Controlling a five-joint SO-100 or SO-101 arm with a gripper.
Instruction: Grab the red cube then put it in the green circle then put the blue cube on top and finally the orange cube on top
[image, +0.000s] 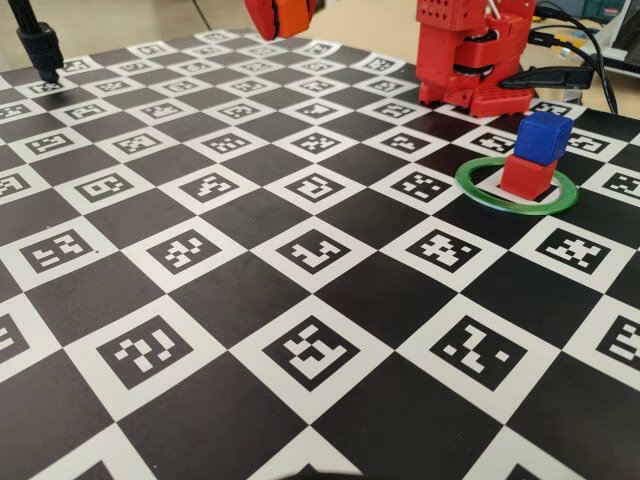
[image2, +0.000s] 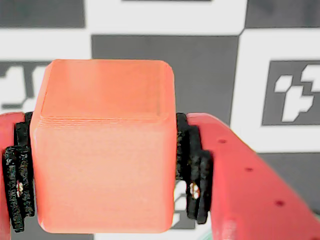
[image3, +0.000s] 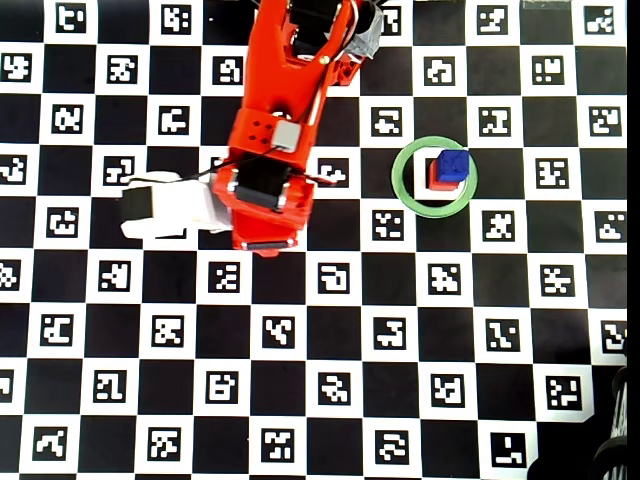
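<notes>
The orange cube (image2: 102, 150) fills the wrist view, clamped between the black pads (image2: 20, 170) of my red gripper (image2: 105, 170), which is shut on it. In the fixed view the gripper (image: 280, 15) holds the orange cube (image: 293, 14) high above the board at the top edge. The red cube (image: 527, 175) sits inside the green circle (image: 470, 185) at the right, with the blue cube (image: 543, 137) stacked on it, slightly twisted. In the overhead view the blue cube (image3: 453, 165) covers most of the red cube (image3: 434, 180) inside the green circle (image3: 400, 177); the arm hides the gripper there.
A checkerboard mat with printed markers (image: 315, 350) covers the table. The red arm base (image: 470, 55) stands just behind the ring, with cables (image: 580, 60) to its right. A black stand (image: 40, 45) is at the far left. A white wrist camera (image3: 165, 208) sticks out from the arm.
</notes>
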